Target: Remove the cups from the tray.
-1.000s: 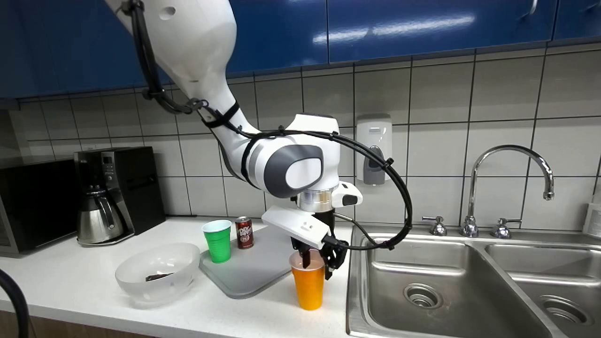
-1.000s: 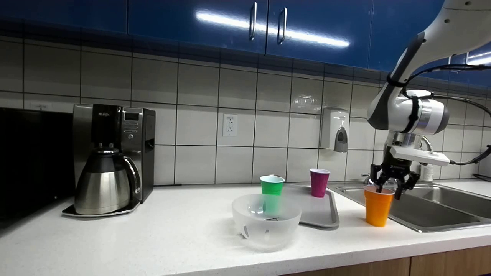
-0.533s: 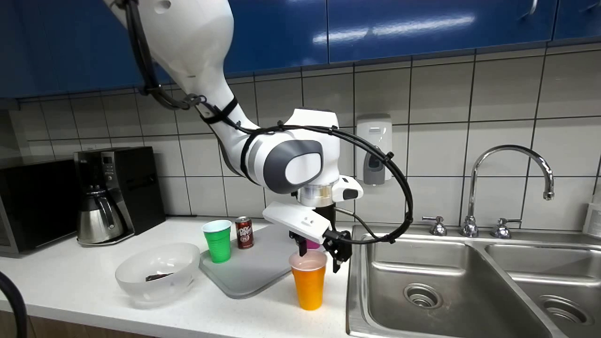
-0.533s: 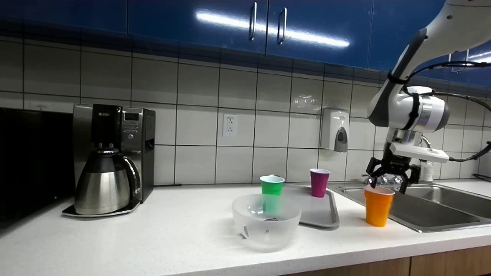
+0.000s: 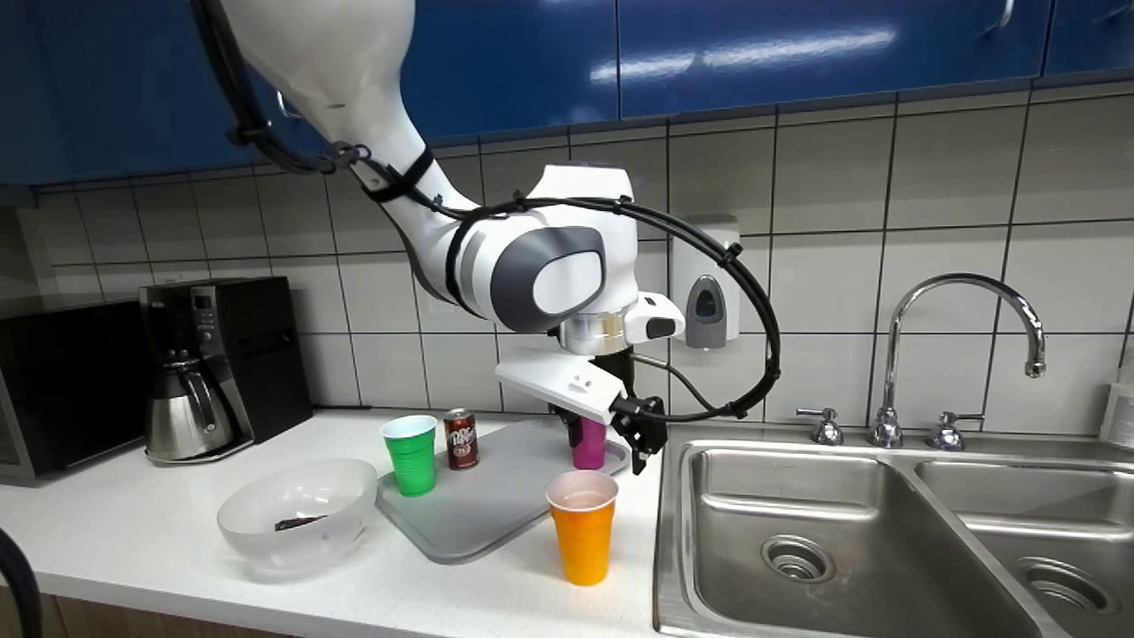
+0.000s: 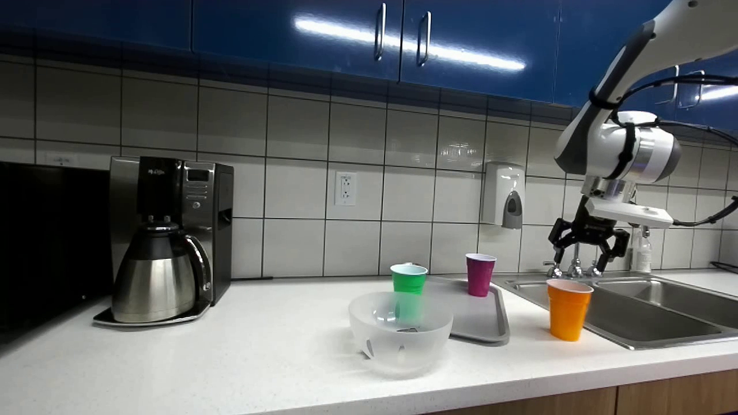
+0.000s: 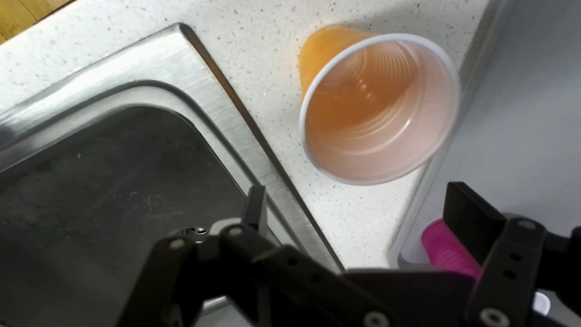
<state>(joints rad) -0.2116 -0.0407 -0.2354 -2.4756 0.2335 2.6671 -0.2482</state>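
Orange cup (image 5: 582,540): white-rimmed plastic, ribbed inside, upright on speckled countertop (image 7: 254,59), between tray (image 5: 487,514) and sink (image 5: 675,532).
Purple cup (image 6: 479,276), green cup (image 5: 413,465): same tapered shape, upright on the flat grey tray, rounded corners.
My gripper (image 6: 578,270): jaws spread, higher than the orange cup, clear of it.
Dr Pepper can (image 5: 462,440): on tray near green cup, brand partly legible.
Frosted bowl (image 5: 283,545): translucent, dark item (image 5: 299,523) inside.
Sink: brushed steel, two basins.
Coffee maker (image 6: 199,230): steel carafe (image 6: 155,288).

Fingers (image 7: 471,218) spread wider, risen off orange cup (image 5: 583,539).
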